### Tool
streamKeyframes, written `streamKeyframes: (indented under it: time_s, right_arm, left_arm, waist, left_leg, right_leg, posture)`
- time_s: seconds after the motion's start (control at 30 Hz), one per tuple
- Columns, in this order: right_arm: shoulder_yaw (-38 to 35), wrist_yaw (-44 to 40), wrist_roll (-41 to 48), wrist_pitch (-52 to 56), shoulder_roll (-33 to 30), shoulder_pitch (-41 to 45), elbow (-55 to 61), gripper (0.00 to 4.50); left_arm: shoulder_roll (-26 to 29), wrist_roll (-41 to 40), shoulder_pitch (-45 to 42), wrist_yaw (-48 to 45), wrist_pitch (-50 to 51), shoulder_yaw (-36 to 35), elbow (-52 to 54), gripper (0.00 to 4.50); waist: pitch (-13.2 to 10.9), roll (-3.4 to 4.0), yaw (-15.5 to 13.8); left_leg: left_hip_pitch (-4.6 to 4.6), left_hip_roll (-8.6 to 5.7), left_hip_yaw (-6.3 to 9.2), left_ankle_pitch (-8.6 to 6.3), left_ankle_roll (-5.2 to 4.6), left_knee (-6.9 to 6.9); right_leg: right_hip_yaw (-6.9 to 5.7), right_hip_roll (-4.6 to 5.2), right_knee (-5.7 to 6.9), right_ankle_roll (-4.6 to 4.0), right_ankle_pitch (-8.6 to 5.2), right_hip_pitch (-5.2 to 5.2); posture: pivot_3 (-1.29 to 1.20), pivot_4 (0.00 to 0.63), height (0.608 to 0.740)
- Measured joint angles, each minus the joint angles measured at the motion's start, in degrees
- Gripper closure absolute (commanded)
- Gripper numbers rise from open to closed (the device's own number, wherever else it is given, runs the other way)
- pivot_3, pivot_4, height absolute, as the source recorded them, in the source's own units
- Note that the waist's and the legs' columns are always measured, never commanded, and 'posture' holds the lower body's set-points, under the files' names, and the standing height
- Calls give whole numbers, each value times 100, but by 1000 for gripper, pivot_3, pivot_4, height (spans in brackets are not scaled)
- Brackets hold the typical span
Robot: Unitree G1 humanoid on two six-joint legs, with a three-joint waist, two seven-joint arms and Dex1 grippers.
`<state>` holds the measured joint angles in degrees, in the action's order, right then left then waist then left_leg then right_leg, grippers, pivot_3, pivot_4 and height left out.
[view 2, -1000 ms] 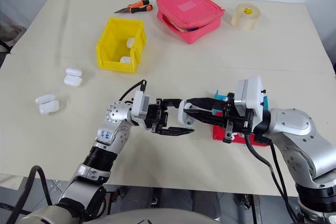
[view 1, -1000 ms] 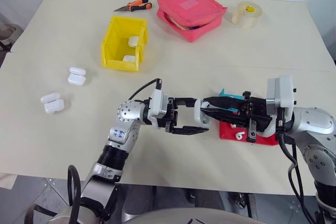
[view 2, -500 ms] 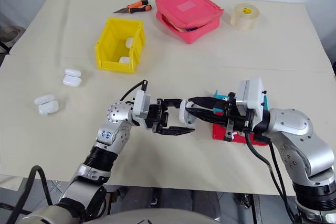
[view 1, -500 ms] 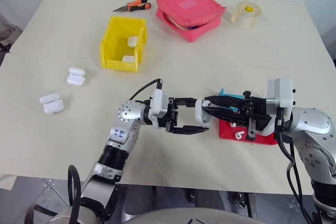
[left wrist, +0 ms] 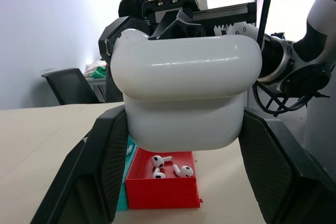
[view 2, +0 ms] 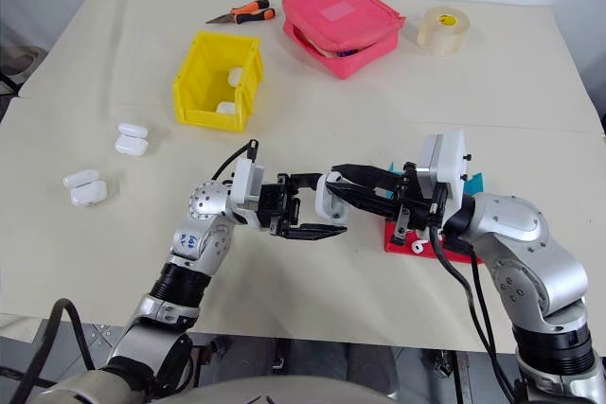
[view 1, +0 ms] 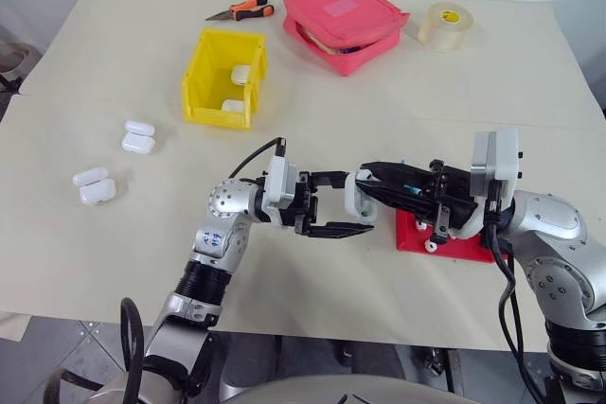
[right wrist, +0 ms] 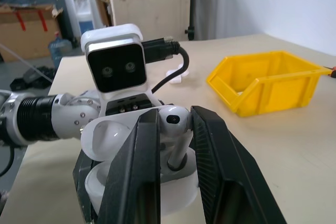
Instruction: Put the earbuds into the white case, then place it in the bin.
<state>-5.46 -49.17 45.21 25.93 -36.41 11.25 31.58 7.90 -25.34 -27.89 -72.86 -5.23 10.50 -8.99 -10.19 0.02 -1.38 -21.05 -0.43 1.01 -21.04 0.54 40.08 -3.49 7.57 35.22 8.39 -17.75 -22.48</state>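
- An earbud is being pinched by the right gripper over the open case.
- The case is being clamped by the left gripper, above the table, near the red tray.

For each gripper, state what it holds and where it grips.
Left gripper: the white case, clamped by its sides. Right gripper: an earbud, pinched over the case.

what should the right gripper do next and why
Probably ease the earbud down into the case until it seats, then let go. The right gripper pinches the earbud with its stem pointing into the open case, which the left gripper holds above the table, and the bud is not yet fully in.
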Motion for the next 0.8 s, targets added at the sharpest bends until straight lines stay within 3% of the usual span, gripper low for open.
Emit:
streamKeyframes:
  time_s: [0.5, 0.8]
  right_arm:
    - [57, 217, -110, -402, 574, -560, 106, 3995]
    - [21, 141, -214, -728, 526, -800, 93, 3995]
  left_arm:
    - [27, -6, -73, -112, 141, -38, 0, 1718]
    - [69, 24, -96, -142, 152, 9, -1, 1718]
  waist:
    - [0, 0, 5]
    - [0, 0, 5]
  left_leg:
    - [0, 0, 0, 0, 0, -1]
    - [1, 0, -1, 0, 0, -1]
  right_leg:
    - [0, -1, 1, 0, 0, 0]
    - [1, -1, 2, 0, 0, 0]
  posture:
    - [0, 150, 740]
    - [0, 150, 740]
